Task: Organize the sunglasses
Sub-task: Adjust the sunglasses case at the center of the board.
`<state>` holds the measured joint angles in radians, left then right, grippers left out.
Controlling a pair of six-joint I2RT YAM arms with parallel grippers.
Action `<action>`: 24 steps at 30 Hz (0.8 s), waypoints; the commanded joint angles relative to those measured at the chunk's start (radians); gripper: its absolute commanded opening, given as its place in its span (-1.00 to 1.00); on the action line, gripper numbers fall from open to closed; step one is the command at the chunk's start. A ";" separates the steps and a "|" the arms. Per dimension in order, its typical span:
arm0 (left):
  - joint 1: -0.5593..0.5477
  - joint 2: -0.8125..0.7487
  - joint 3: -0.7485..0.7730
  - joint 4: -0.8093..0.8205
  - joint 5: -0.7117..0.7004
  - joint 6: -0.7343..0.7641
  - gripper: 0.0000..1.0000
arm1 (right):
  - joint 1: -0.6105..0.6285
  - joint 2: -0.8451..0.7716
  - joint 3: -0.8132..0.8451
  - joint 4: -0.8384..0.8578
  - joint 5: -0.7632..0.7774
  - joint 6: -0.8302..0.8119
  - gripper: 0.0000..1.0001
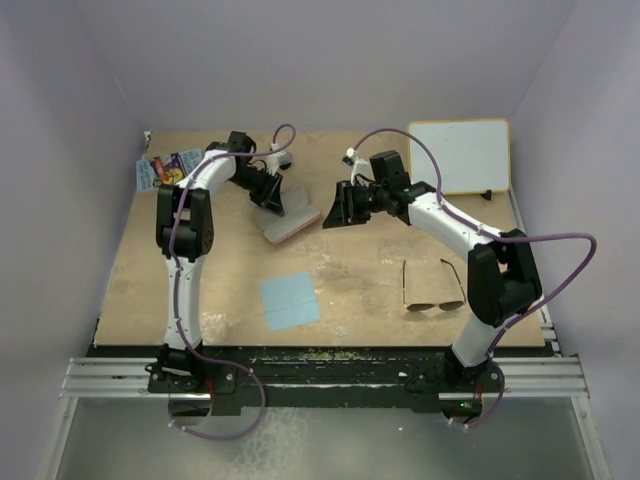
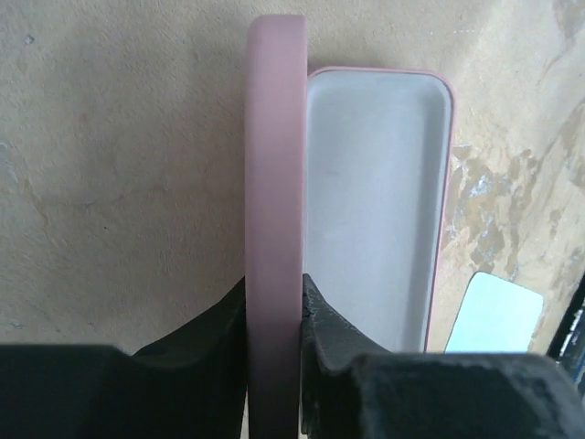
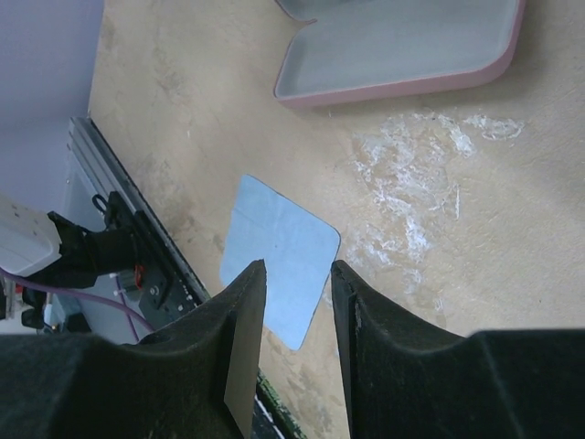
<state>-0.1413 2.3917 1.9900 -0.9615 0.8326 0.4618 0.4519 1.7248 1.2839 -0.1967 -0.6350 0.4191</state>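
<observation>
The sunglasses (image 1: 432, 285) lie on the wooden table at the right, temple arms unfolded, apart from both grippers. The pink case (image 1: 290, 222) lies open at mid-table, showing its white lining (image 2: 375, 201). My left gripper (image 1: 270, 195) is shut on one pink half of the case (image 2: 274, 165), which stands on edge between the fingers (image 2: 324, 320). Just right of the case, my right gripper (image 1: 335, 208) hovers open with nothing between its fingers (image 3: 242, 311). The light-blue cloth (image 1: 290, 300) lies flat near the front. In the right wrist view, the case (image 3: 402, 55) is at the top and the cloth (image 3: 279, 242) is near the middle, just beyond the fingertips.
A white board (image 1: 460, 155) leans at the back right. Colourful packets (image 1: 165, 170) sit at the back left corner. A metal rail (image 1: 320, 358) runs along the table's near edge, and grey walls close in the sides and back.
</observation>
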 commanded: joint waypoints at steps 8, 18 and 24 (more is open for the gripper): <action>-0.130 -0.167 0.010 0.054 -0.325 0.039 -0.62 | 0.005 -0.113 -0.040 0.011 0.032 0.003 -0.24; -0.271 -0.234 -0.028 0.108 -0.500 0.188 -0.63 | 0.005 -0.194 -0.082 -0.054 0.063 -0.008 -0.24; -0.295 -0.263 -0.137 0.251 -0.586 0.267 -0.61 | 0.004 -0.222 -0.107 -0.121 0.093 -0.046 -0.23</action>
<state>-0.4408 2.2036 1.9270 -0.8413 0.3359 0.6437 0.4519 1.5436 1.1923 -0.2653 -0.5659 0.4091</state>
